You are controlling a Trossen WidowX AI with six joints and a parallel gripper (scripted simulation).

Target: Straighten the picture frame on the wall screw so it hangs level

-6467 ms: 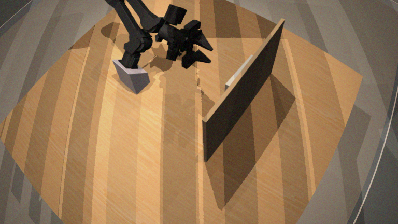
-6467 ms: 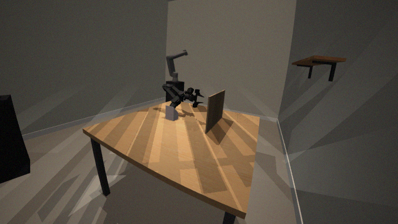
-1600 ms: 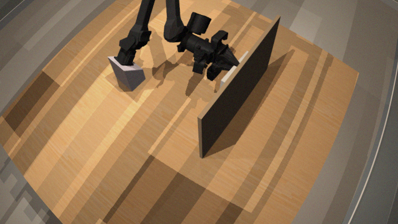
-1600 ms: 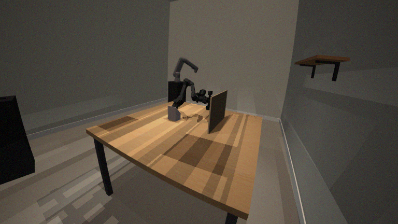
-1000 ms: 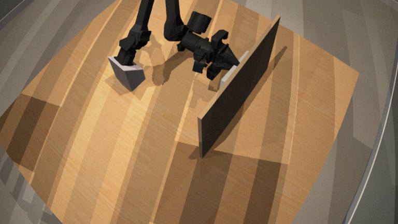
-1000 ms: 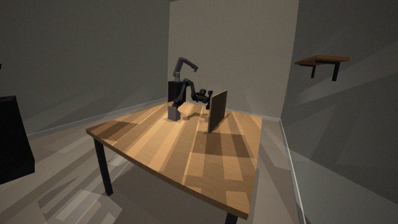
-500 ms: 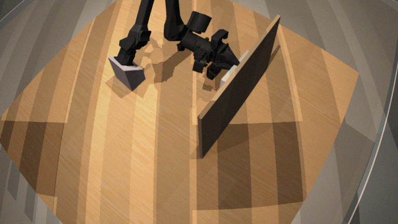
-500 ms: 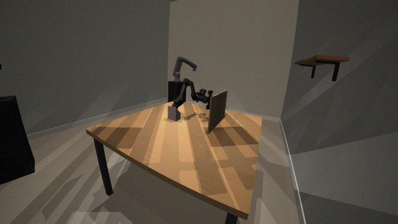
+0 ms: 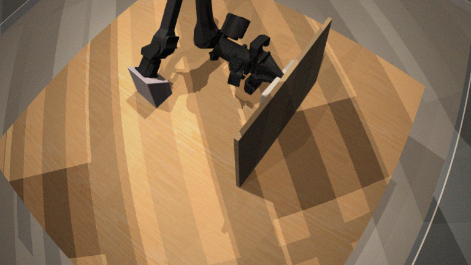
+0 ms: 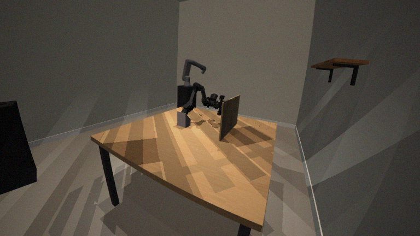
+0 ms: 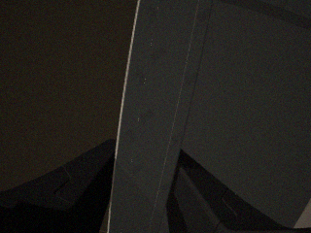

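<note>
The picture frame (image 9: 270,87) shows as a pale top edge close against the arm's side of the upright wall panel (image 9: 283,114) (image 10: 229,117). The gripper (image 9: 280,75) (image 11: 147,146) is shut on the frame, reaching it near the middle of the visible edge. In the wrist view a straight grey bar of the frame (image 11: 153,87) runs between the two dark fingers, leaning slightly, with a bright line along its left edge. The screw and the notched strip are hidden. The frame is hidden in the exterior view, and its tilt cannot be told from these views.
The arm stands on a grey block (image 9: 153,90) (image 10: 183,119) on the wooden table (image 9: 166,213) (image 10: 185,162), left of the panel. The panel rises close beyond the fingers. A wall shelf (image 10: 343,62) is far right, and a second, grey arm (image 10: 187,69) stands behind the table.
</note>
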